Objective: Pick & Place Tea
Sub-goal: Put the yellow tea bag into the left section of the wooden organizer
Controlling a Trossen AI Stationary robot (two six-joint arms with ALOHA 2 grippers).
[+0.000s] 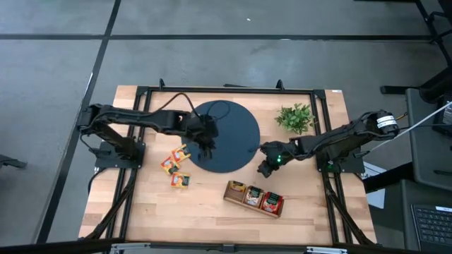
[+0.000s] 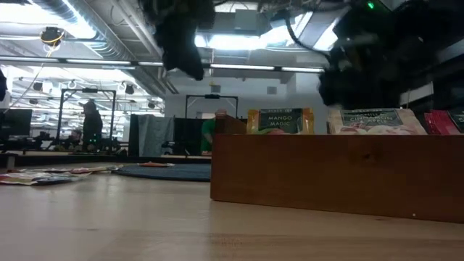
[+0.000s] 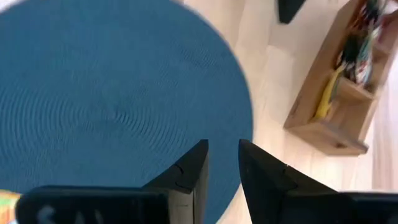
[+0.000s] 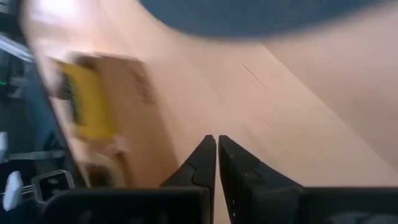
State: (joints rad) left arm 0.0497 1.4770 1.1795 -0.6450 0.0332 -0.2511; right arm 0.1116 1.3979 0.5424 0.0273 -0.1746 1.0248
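1. High view: the left gripper point(image 1: 206, 144) hangs over the near-left edge of the round blue mat point(image 1: 224, 135). Loose tea packets point(image 1: 174, 168) lie on the table point(image 1: 205, 212) just beside it, on its outer side, and more tea stands in the wooden tray point(image 1: 253, 198). The right gripper point(image 1: 266, 167) hovers just behind the tray, with the small plant point(image 1: 295, 117) farther behind it.
2. Low view: one packet in the tray reads "MANGO MAGIC" point(image 2: 279, 120); the print on the white packet next to it is too small to read.
3. Left wrist view: the fingers point(image 3: 190, 177) stand slightly apart with nothing between them, above the mat.
4. Right wrist view: the fingers point(image 4: 202, 168) are pressed together and empty; the tray is to the left, blurred.
5. Handling, in my judgement: a packet is very light, thin and a little bendy, with smooth wrapping that may slip. It is best pinched at one raised edge or corner, because flat on the wood it gives little to hold.
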